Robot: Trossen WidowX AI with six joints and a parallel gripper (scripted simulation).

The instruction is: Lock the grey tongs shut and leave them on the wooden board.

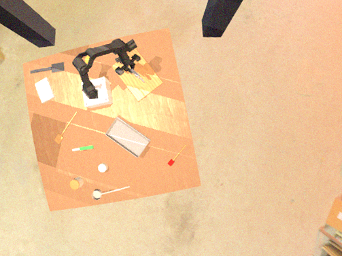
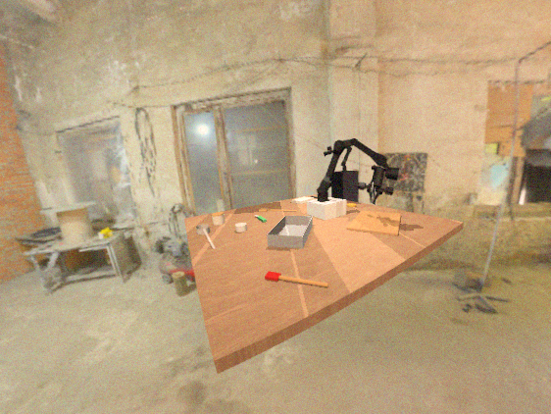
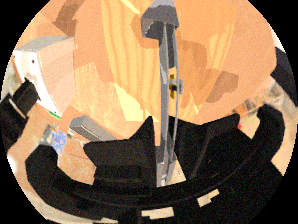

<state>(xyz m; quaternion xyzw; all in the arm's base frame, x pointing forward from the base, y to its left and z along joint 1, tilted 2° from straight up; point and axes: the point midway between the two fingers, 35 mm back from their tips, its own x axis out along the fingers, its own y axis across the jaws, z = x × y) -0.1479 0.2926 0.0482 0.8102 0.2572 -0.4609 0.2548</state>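
My gripper (image 1: 130, 67) (image 2: 375, 197) (image 3: 156, 118) is shut on the grey tongs (image 1: 138, 75) (image 3: 164, 75), above the wooden board (image 1: 139, 95) (image 2: 363, 227) (image 3: 120, 55). In the wrist view the two tong arms lie close together, side by side, and run out from between the fingers to a wide blocky end. A thin gap shows between the arms; whether the lock has caught cannot be told. The tongs point away from the fingers, down over the board. The roasting tin (image 1: 120, 126) (image 2: 284, 241) stands empty mid-table.
The arm stands on a white base block (image 1: 106, 99) (image 2: 325, 209) left of the board. A red-headed brush (image 1: 171, 162) (image 2: 273, 277) lies beyond the tin. A dark spatula (image 1: 58, 67), a white slab (image 1: 44, 90), a green-handled tool (image 1: 87, 147) and a ladle (image 1: 96, 194) lie farther left.
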